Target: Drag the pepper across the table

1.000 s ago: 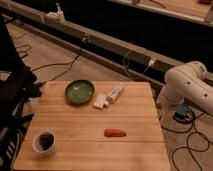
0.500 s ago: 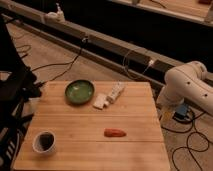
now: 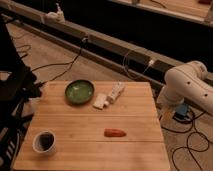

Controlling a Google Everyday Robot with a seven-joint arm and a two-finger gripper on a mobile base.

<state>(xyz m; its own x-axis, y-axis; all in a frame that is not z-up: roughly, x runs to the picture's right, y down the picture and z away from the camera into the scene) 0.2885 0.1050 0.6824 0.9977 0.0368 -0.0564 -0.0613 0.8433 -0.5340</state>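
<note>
The pepper [image 3: 115, 132] is a small red-orange tapered object. It lies flat on the light wooden plank table [image 3: 130, 155], right of centre and towards the front. The white robot arm [image 3: 187, 87] bends in from the right, beyond the table's right edge. My gripper [image 3: 168, 113] hangs at the arm's lower end, just off that edge, about level with the table's middle. It is well apart from the pepper, to its right and further back.
A green bowl [image 3: 79, 91] stands at the back left of the table. White packets [image 3: 110, 96] lie beside it at back centre. A white cup with dark contents [image 3: 45, 142] stands at the front left. Cables run over the floor behind and to the right.
</note>
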